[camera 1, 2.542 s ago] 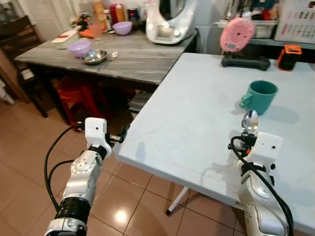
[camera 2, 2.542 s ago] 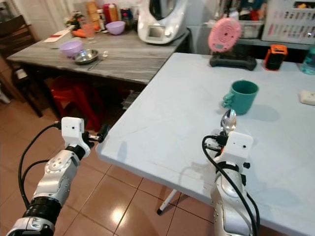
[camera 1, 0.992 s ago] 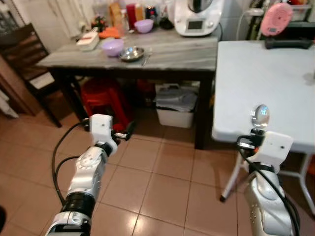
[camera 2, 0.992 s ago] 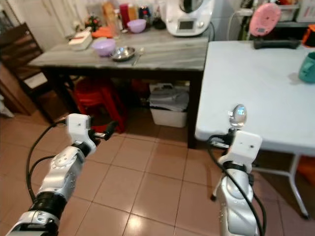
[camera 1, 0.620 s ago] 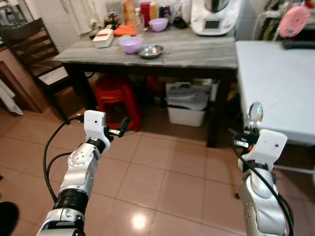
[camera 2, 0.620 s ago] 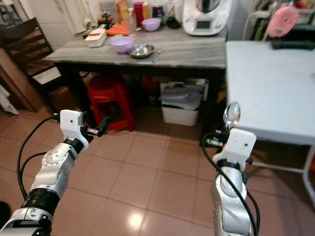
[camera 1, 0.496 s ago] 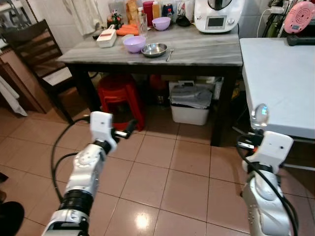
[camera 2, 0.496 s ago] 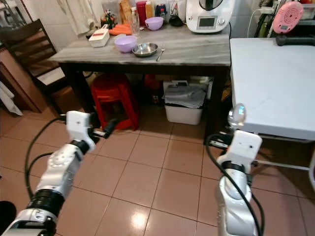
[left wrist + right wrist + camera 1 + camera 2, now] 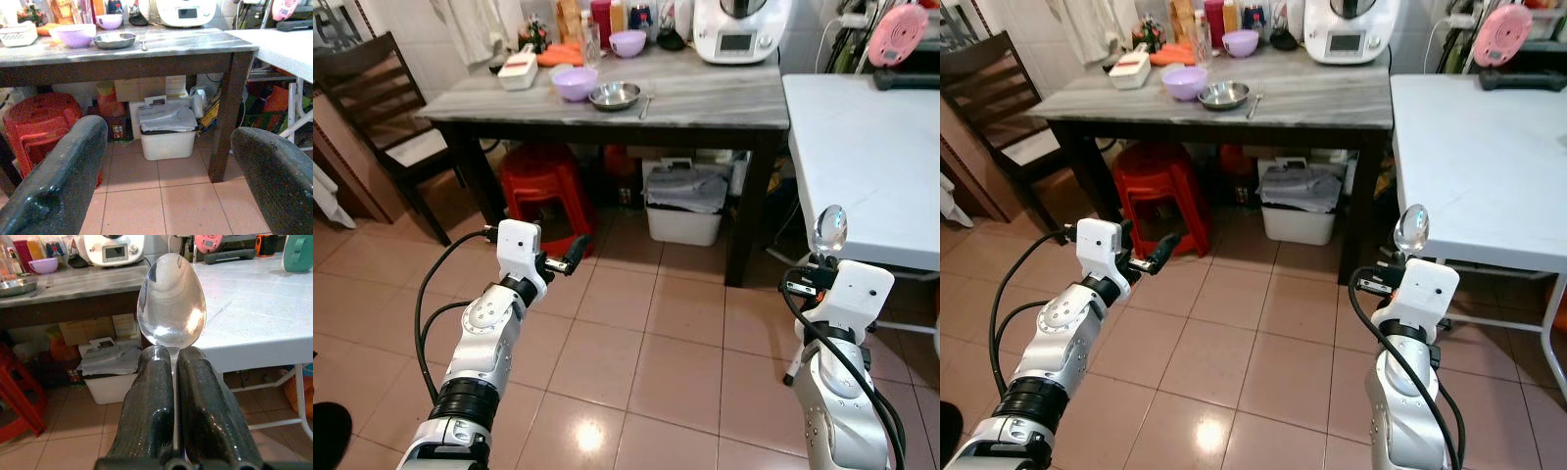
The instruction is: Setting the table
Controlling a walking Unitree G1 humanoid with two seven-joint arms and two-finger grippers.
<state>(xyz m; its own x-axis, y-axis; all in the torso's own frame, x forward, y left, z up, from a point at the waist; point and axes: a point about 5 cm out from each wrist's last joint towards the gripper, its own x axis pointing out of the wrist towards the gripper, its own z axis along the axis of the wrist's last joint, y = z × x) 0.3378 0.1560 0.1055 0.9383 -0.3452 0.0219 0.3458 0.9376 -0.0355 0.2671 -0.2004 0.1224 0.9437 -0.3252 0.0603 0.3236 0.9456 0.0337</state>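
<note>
Spoon (image 9: 171, 303) still in right end effector (image 9: 172, 363)

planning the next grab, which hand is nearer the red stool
Left. The left hand hangs open just in front of the red stool; the right hand, holding the spoon, is by the white table.

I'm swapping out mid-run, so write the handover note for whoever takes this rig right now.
Right gripper: shut on the spoon, bowl end up, held over the tiled floor near the white table.
Left gripper: open, holding nothing, out over the floor.
On the grey table: purple bowl, steel bowl, fork.
Done: spoon is in hand.
Left: the spoon is not yet set down; probably fetch the bowls and fork too.
</note>
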